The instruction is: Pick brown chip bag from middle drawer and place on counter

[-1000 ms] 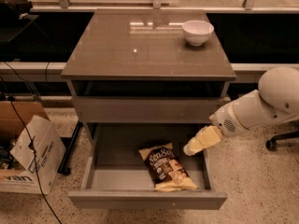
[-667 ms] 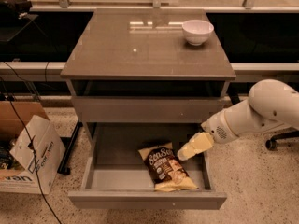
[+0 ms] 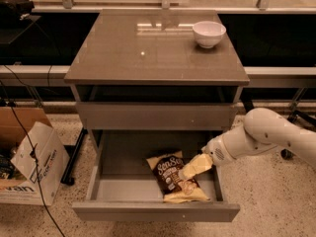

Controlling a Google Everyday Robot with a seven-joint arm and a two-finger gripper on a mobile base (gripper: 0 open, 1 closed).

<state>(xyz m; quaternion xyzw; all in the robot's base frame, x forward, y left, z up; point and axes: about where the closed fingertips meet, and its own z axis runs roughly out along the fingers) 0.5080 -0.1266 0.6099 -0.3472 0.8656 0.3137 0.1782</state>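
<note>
Office-like lab space; speckled floor [image 3: 266,201] beneath the desk [image 3: 148,53]; printed cardboard box [image 3: 34,168] on the floor left of it; end effector [image 3: 193,167] above its open lowest drawer [image 3: 153,212].

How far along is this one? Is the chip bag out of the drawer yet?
Not yet. Done: the drawer stands open. In hand: the gripper is down inside it, at the right side of the chip bag, which lies flat on the drawer floor. Left: grasp it, lift it out, set it on the counter.
</note>
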